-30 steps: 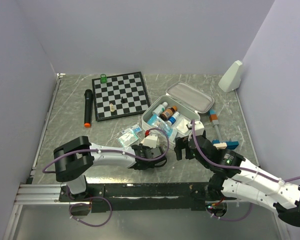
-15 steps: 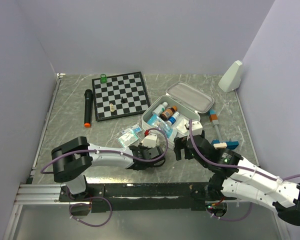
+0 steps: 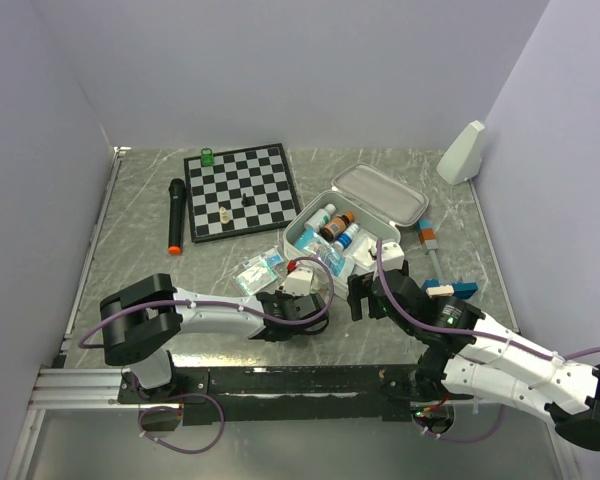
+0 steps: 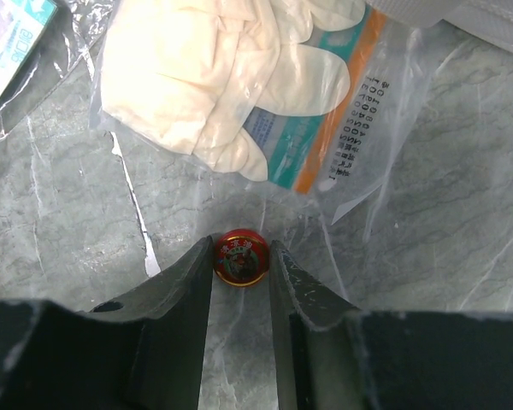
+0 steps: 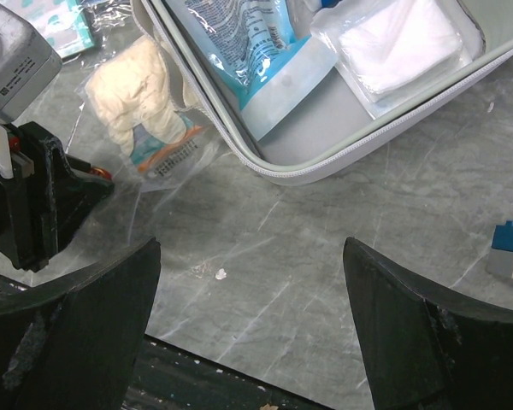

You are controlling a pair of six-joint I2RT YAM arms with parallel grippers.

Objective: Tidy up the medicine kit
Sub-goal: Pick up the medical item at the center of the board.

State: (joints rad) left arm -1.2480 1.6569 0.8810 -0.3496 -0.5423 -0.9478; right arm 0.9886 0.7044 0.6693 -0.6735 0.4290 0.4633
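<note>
Pinching a tin by the open kit

The left pincer (image 4: 241, 260) pinched a small round red tin (image 4: 241, 256) on the grey marbled table (image 4: 68, 231), just before a clear bag of cream gloves (image 4: 231, 77). The right pincer (image 5: 250, 256) hovered, spread wide. Beyond both lay the white soft-shell medicine kit (image 5: 308, 168), lid open.

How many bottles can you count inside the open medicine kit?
3, in a row inside the medicine kit: a blue-capped white bottle, a brown bottle beside it, then a second white bottle. Packets in the kit may hide others.
</note>
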